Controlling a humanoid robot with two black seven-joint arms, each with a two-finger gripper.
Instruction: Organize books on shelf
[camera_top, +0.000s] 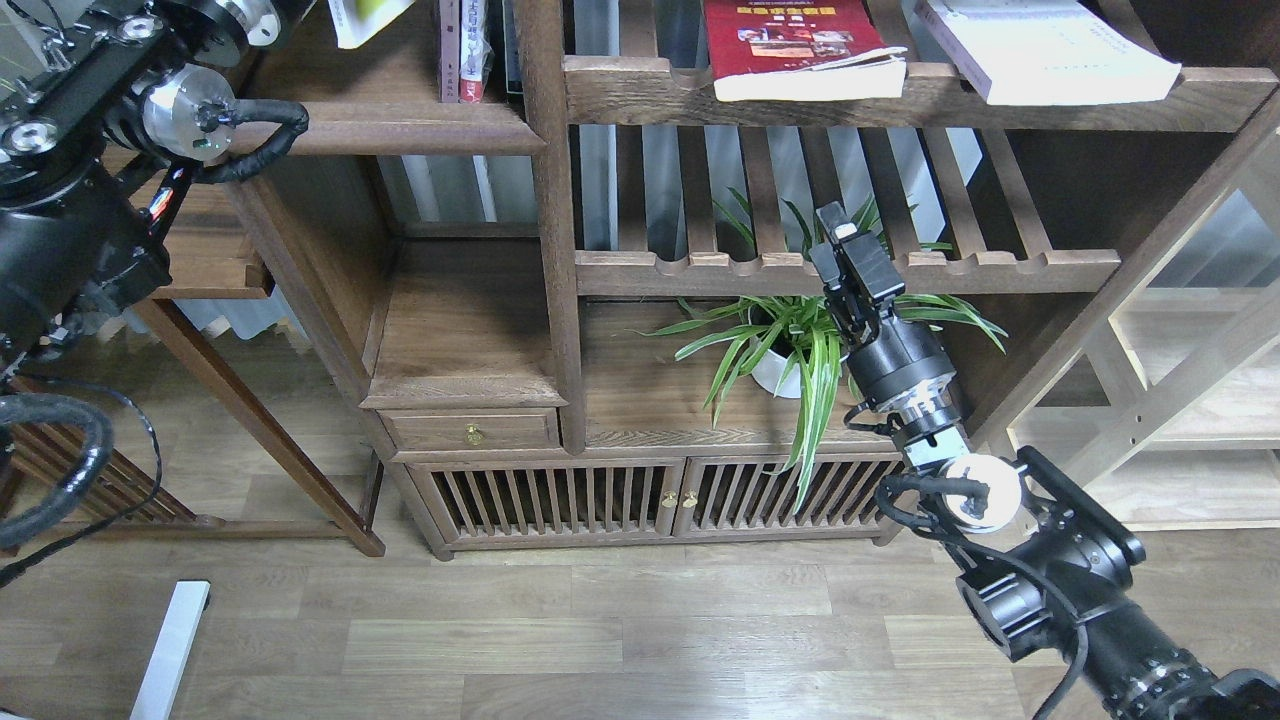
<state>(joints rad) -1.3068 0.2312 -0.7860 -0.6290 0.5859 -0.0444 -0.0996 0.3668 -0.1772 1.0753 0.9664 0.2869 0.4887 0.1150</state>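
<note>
A red book (790, 40) with small photos lies flat on the top slatted rack. A thick white book (1040, 45) lies to its right on the same rack. A corner of the yellow-green book (365, 15) shows at the top edge, above the solid brown shelf (400, 130). My left arm reaches up beside that corner, and its gripper is past the top edge. My right gripper (838, 228) points up in front of the lower slatted rail, well below the red book. Its dark fingers cannot be told apart, and nothing shows in them.
Three thin books (460, 50) stand upright at the shelf's right end against the post (545, 200). A potted spider plant (790, 350) sits just behind my right wrist. A lower slatted rack (700, 270), a drawer (470, 432) and cabinet doors (600, 495) lie below.
</note>
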